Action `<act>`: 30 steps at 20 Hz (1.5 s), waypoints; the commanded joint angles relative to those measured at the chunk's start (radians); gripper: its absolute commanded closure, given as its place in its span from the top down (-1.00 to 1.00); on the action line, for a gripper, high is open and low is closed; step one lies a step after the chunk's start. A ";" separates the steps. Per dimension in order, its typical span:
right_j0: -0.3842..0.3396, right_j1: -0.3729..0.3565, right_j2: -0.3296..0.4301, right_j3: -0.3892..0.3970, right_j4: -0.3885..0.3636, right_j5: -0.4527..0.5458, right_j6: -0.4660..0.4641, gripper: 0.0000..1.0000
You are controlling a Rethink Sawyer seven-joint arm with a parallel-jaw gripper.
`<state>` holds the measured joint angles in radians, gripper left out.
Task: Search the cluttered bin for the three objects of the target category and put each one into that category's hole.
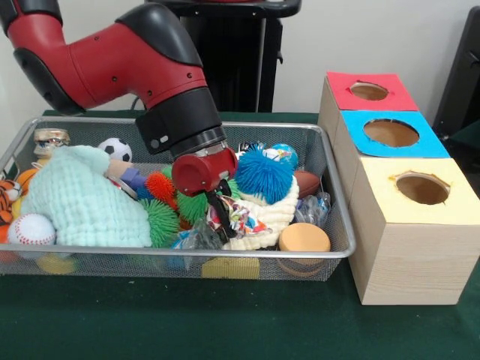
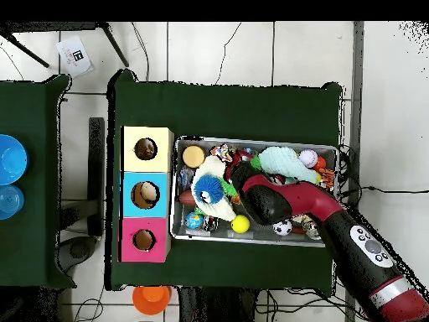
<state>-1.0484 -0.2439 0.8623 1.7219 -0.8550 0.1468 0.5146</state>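
A wire mesh bin (image 1: 341, 251) (image 2: 255, 238) holds a jumble of toys. My gripper (image 1: 220, 216) reaches down into the middle of the pile, onto a patterned cloth (image 1: 240, 214) beside a cream knitted piece (image 1: 270, 214). The clutter hides its tips, and in the overhead view the arm (image 2: 314, 208) covers it. A blue spiky ball (image 1: 262, 174) (image 2: 211, 191) lies just right of the wrist. Green (image 1: 160, 223) and orange (image 1: 160, 185) spiky balls lie to its left. The wooden box has a red hole (image 1: 369, 91) (image 2: 144, 240), a blue hole (image 1: 391, 133) (image 2: 145, 194) and a yellow hole (image 1: 422, 187) (image 2: 145, 149).
A mint cloth (image 1: 82, 199) (image 2: 281, 161), baseball (image 1: 31, 229), soccer ball (image 1: 115, 148), tiger toy (image 1: 7, 191), brown football (image 1: 307, 182), globe ball (image 1: 283, 154), orange disc (image 1: 304, 238) (image 2: 193, 155) and yellow ball (image 2: 240, 223) fill the bin. Blue bowls (image 2: 8, 159) stand on a side table.
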 commanded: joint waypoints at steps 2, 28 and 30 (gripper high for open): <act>-0.042 0.036 -0.020 -0.011 0.000 0.074 0.073 -1.00; -0.088 -0.353 0.188 0.414 0.280 -0.024 0.280 -1.00; -0.067 -0.364 0.168 0.418 0.292 -0.039 0.289 -1.00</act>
<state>-1.1506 -0.5429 1.0177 2.0916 -0.6122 0.1406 0.5154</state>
